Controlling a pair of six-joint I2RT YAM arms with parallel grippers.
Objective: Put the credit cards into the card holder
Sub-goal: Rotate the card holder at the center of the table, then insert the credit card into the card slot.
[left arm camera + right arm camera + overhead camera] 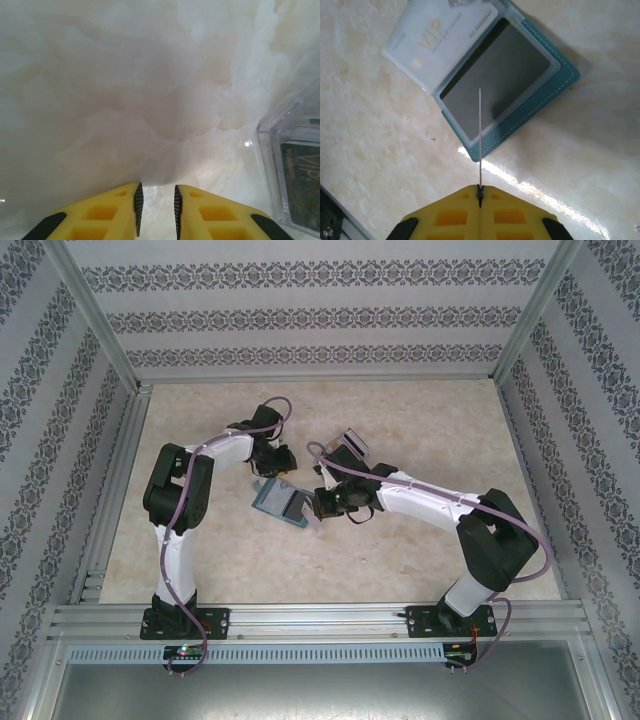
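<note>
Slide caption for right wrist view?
Right gripper holds a card edge-on over the open teal card holder, VIP card sleeved.

top view: the card holder (pixel 283 502) lies open on the table (pixel 400 560), between my two grippers. my left gripper (pixel 156 200) hangs just behind it and my right gripper (pixel 480 197) is at its right edge. the tray (pixel 350 443) stands behind my right gripper. left wrist view: the tray is right of my fingers, with a tray card (pixel 300 180) lying in it. right wrist view: the held card (pixel 480 135) stands edge-on between my fingertips, reaching over the holder's near edge. a sleeved card (pixel 440 40) sits at the holder's far left.
</note>
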